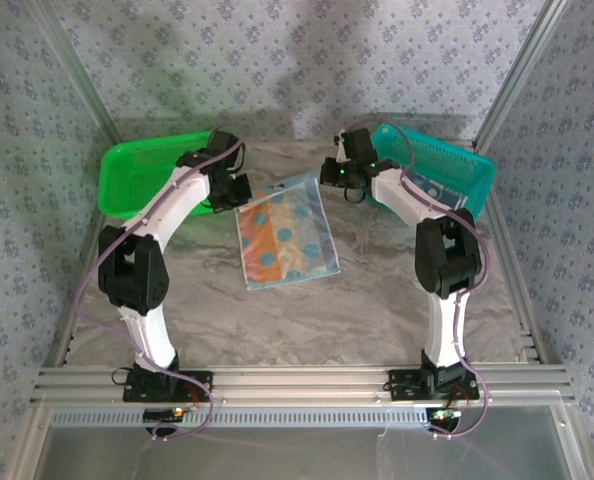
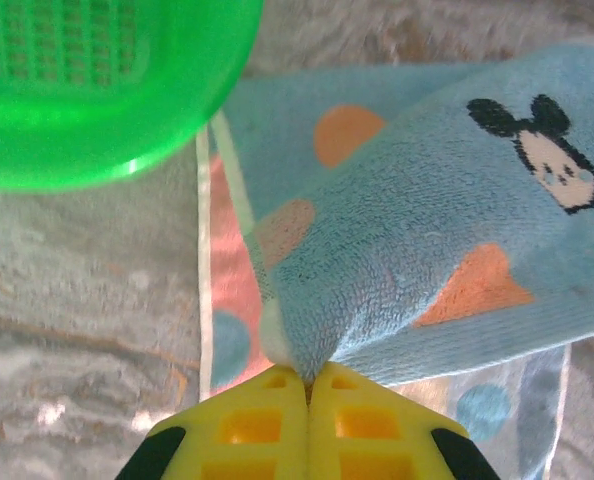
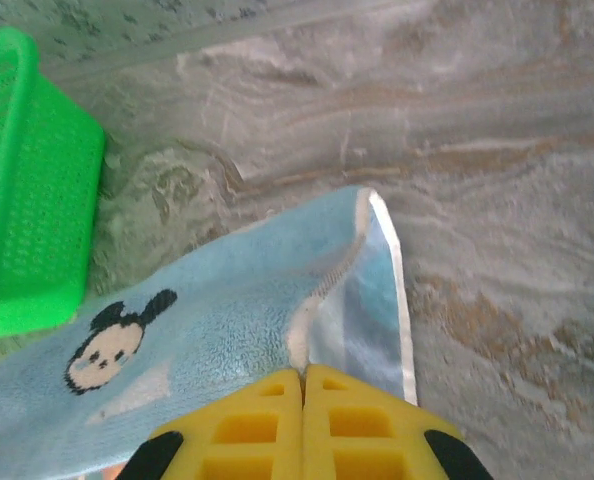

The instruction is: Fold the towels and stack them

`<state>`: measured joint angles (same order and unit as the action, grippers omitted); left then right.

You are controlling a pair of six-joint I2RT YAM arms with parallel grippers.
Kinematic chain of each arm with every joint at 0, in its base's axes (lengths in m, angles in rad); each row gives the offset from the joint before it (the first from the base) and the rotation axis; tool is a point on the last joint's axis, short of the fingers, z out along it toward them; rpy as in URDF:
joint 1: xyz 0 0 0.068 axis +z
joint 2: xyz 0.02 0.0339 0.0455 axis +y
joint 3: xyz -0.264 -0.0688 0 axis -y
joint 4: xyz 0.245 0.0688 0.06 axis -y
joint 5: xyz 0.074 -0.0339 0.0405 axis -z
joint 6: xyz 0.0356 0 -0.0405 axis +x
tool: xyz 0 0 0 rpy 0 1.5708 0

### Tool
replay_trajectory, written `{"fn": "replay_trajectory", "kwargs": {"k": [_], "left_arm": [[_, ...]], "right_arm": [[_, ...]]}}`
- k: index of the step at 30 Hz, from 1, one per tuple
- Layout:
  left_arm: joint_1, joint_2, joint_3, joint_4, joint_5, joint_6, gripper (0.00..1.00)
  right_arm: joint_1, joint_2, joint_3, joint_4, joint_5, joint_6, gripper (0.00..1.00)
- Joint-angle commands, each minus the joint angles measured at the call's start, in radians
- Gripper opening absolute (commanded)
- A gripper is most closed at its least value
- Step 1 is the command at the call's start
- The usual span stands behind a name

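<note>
One light-blue towel [image 1: 285,240] with orange patches and blue dots lies mid-table, its far edge lifted. My left gripper [image 1: 241,196] is shut on the far left corner and my right gripper [image 1: 328,178] on the far right corner. In the left wrist view the gripper [image 2: 307,372] pinches the fuzzy blue towel [image 2: 427,230], which carries a cartoon mouse face and arches over its printed part lying on the table. Seen from the right wrist, the gripper [image 3: 303,372] pinches the towel [image 3: 227,310] at its white-hemmed corner. More towels [image 1: 439,190] lie in the teal basket.
A green basket [image 1: 137,175] stands at the back left, close to the left gripper, and also appears in the wrist views [image 2: 97,90] [image 3: 27,190]. A teal basket [image 1: 447,160] stands at the back right. Patterned walls enclose the marbled table [image 1: 307,320].
</note>
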<state>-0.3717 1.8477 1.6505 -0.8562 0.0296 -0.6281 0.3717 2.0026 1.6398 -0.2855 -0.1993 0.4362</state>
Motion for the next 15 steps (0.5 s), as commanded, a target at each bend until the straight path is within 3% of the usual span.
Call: {"fn": "replay_trajectory", "kwargs": {"k": [1, 15], "left_arm": [[-0.018, -0.098, -0.049, 0.043, 0.014, -0.024, 0.00], [-0.069, -0.260, -0.287, 0.072, -0.003, -0.070, 0.00]], "right_arm": [[0.008, -0.107, -0.058, 0.031, -0.020, -0.013, 0.00], [0.047, -0.290, -0.324, 0.026, -0.028, -0.015, 0.00]]}}
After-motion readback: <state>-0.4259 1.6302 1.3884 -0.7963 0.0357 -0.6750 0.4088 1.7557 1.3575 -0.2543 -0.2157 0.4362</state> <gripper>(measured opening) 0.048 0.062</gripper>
